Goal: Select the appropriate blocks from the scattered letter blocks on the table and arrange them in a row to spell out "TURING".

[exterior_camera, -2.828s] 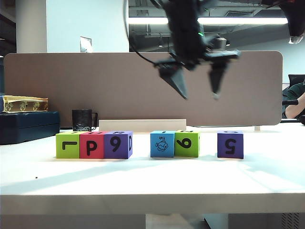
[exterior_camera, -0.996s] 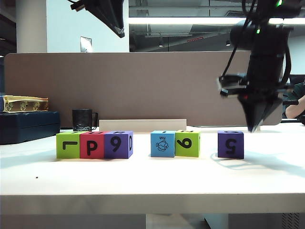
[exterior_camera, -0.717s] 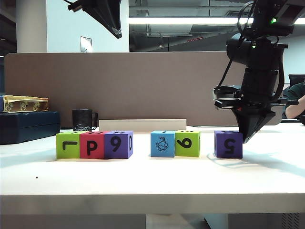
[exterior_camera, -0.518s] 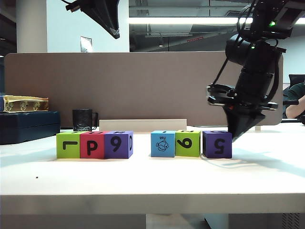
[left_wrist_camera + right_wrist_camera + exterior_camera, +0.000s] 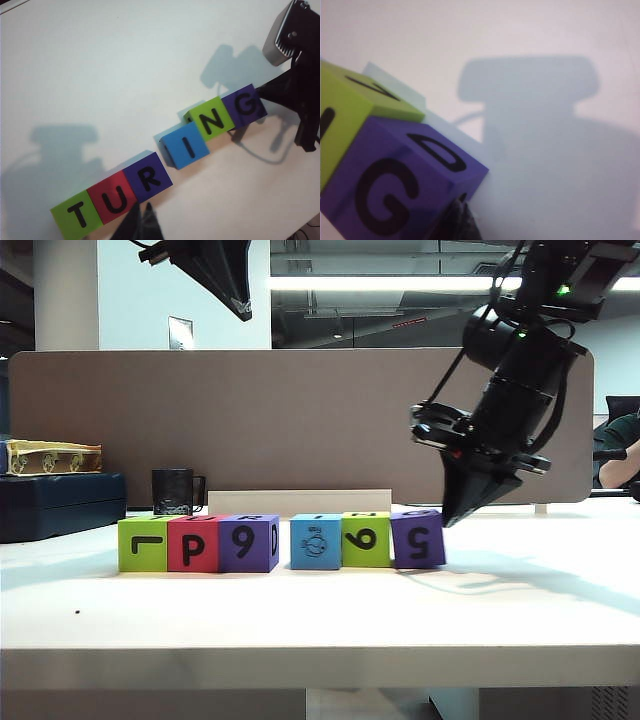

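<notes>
At the row's open end, right gripper (image 5: 452, 515), closed, touches purple block (image 5: 418, 538); left gripper (image 5: 240, 306) closed.

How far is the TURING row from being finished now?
Mostly done: T, U, R touch in one group, and I, N, G in another, all in order. In hand: the right gripper, shut, presses on the G block's outer side. The left gripper is shut, high above. Left: the gap between R and I.
</notes>
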